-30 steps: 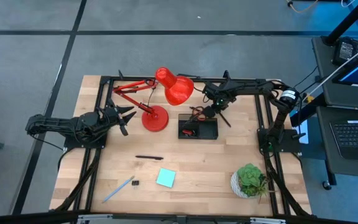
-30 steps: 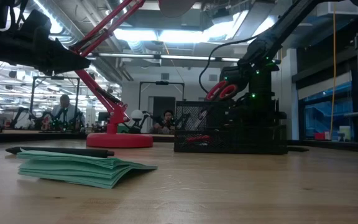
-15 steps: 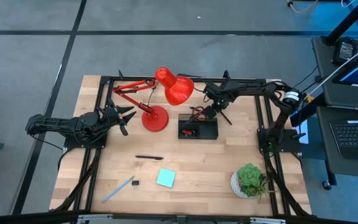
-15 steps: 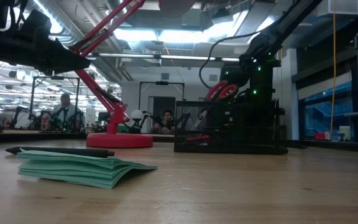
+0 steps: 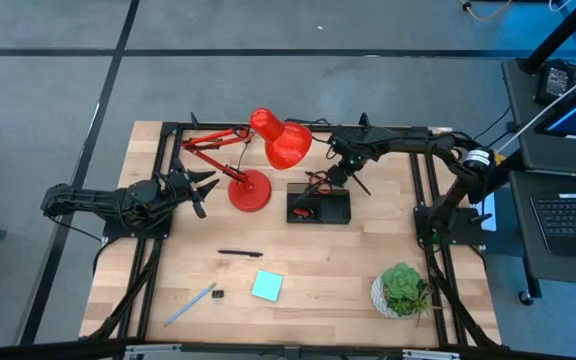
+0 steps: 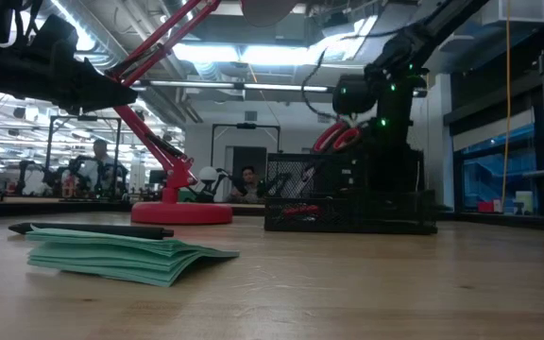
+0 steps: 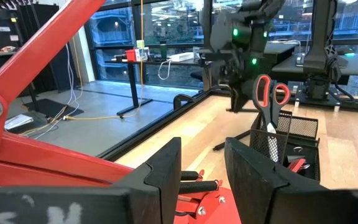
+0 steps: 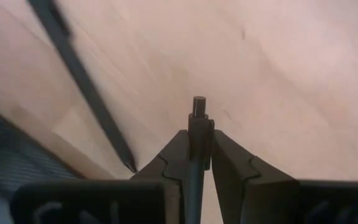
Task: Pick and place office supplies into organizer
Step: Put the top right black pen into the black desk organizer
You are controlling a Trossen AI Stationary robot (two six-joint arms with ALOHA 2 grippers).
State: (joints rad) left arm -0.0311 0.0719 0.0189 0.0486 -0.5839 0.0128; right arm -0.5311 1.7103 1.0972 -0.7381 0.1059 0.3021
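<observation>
- Nearest the table's front edge lie the light-blue pen [image 5: 190, 304] and a tiny black clip [image 5: 218, 295] just beside it; the teal sticky-note pad [image 5: 266, 286] lies near them; a potted plant [image 5: 404, 287] stands off towards the right front corner
- Just beyond the pad lies a thin black pen [image 5: 239, 254], flat on the wood
- Mid-table stands the black organizer [image 5: 319, 206]; the red-handled scissors [image 6: 336, 138] stand upright in its rear mesh cup, handles up; a small red piece [image 5: 305, 211] lies in its left compartment
- The right gripper [image 5: 340, 172] hovers just behind the organizer; its fingers [image 8: 173, 158] pinch a dark pen [image 8: 196, 134]
- The left gripper [image 5: 200, 187] waits at the left, beside the red lamp base [image 5: 249, 190]; its fingers [image 7: 163, 171] stand apart, holding nothing
</observation>
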